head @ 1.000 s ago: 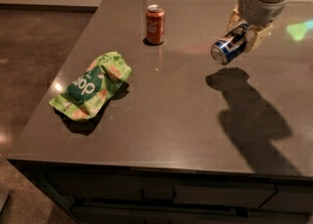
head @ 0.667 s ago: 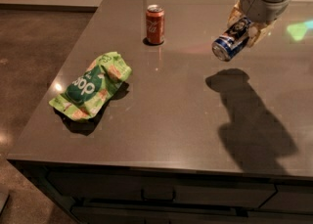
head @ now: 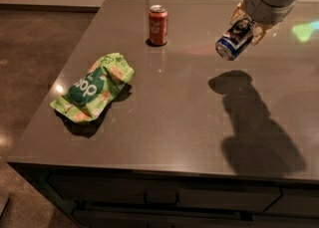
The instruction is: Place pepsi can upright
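Note:
The pepsi can [head: 235, 39] is blue with white and red markings. It is held tilted, almost on its side, above the right part of the dark table [head: 169, 107], silver end pointing down-left. My gripper [head: 246, 23] is at the upper right of the camera view and is shut on the can's upper end. The can's shadow falls on the tabletop below it.
A red cola can [head: 158, 24] stands upright at the back middle of the table. A crumpled green chip bag [head: 93, 87] lies at the left. The table's front edge runs near the bottom, with drawers below it. Brown floor lies to the left.
The gripper with the pepsi can has risen slightly and shifted a little right. The red can and the bag have not moved.

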